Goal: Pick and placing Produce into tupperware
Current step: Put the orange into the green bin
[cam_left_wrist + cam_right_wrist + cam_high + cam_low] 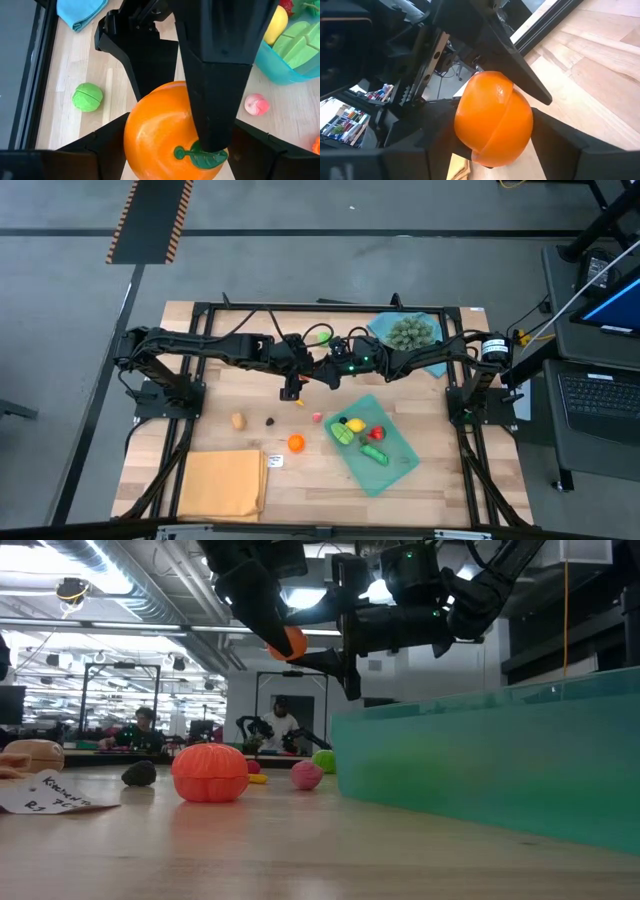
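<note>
A smooth orange toy fruit (287, 642) with a green leaf (200, 158) hangs in the air above the table's middle, between both grippers. My left gripper (268, 635) slants down onto it from the left. My right gripper (335, 662) reaches it level from the right. Both have their fingers around it. The teal tupperware (397, 467) lies on the table at the near right and holds a yellow (354, 425), a red (377, 432) and two green pieces. A ridged orange piece (296, 443), a pink one (317, 417), a dark one (269, 420) and a tan one (238, 420) lie on the wood. My left gripper has the orange fruit's two sides (134, 135) between its fingers and comes at it slanting down from the table's left. The fruit is clear of the table, with its leaf toward the left wrist camera. Whether both fingers still press on it, I cannot tell. My right gripper pinches the same fruit across its rounded body (522, 125), one finger on each side. It comes in about level from the table's right. One of its fingers (215, 100) lies over the fruit beside the leaf. The fruit hangs clear of the table.
A blue cloth (436, 362) with a spiky grey-green ball (410, 333) lies at the far right. A green piece (322, 337) sits near the far edge. An orange-yellow cloth (222, 485) and a white label (275, 461) lie at the near left. People sit in the room beyond the table.
</note>
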You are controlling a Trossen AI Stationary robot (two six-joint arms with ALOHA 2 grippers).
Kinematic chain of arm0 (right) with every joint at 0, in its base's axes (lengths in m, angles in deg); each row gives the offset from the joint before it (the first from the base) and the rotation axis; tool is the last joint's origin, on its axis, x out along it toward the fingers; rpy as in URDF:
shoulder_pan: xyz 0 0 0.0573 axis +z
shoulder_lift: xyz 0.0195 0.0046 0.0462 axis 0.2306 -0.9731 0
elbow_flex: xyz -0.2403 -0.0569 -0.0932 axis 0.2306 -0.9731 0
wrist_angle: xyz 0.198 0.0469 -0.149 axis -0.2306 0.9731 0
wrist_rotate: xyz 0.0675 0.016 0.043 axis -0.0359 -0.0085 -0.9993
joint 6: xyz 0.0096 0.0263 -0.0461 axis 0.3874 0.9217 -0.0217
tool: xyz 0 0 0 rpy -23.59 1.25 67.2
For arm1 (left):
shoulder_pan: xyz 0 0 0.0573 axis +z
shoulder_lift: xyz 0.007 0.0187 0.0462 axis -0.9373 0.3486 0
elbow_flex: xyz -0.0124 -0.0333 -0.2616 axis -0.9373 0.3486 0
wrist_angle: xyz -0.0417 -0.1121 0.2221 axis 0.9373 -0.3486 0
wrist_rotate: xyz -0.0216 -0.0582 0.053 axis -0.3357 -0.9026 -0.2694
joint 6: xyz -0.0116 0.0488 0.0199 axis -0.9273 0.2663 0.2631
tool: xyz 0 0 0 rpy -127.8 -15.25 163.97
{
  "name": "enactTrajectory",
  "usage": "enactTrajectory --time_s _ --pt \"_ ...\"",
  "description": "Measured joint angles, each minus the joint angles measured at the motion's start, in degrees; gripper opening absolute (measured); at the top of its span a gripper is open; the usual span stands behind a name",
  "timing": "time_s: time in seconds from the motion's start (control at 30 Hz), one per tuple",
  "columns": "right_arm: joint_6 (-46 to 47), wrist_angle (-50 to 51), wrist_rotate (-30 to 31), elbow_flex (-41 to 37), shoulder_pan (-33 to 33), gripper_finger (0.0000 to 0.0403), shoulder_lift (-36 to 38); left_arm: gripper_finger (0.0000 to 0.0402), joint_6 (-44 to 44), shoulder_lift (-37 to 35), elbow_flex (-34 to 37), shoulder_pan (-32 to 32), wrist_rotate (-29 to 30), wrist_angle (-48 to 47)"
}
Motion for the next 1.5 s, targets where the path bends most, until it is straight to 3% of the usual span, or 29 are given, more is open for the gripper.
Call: enactTrajectory --time_s 0.6,0.87,1.03,1.33,1.5 --pt "0.26 -1.43 -3.19 0.15 -0.42 0.0221 0.25 0.0286 2.0 -4.13 0.09 0.11 0.39 -3.56" --pt "0.2 -1.18 -8.94 -0.01 -0.48 0.0225 0.19 0.0286 -0.51 -8.16 0.1 0.9 4.0 -7.63" --pt "-1.94 -1.02 -10.89 -0.06 -1.09 0.0218 0.66 0.0286 -1.49 -11.05 1.52 2.24 2.97 -6.94" --pt "-8.95 2.54 -11.85 -4.37 -4.22 0.0217 7.12 0.0286 -5.03 -19.64 10.8 1.96 2.3 -0.58" --pt "-13.36 2.5 -8.69 -10.07 -4.92 0.0222 13.68 0.0286 -6.22 -25.19 18.34 1.88 1.83 7.0"
